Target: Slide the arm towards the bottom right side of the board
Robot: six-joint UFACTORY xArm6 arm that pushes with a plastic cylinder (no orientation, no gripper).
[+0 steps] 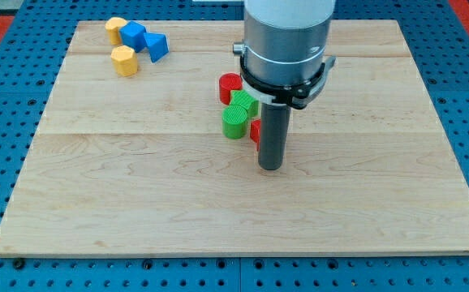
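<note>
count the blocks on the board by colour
yellow: 2, one at the view's top left, one below it
blue: 2
red: 2, the second partly hidden by the rod
green: 2
total: 8

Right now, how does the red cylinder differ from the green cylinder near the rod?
The red cylinder is red and sits nearer the view's top; the green cylinder is green and sits lower, closer to my tip. The red cylinder is partly hidden behind another green block; the green cylinder shows fully. Both are upright round cylinders of similar size, left of the rod.
</note>
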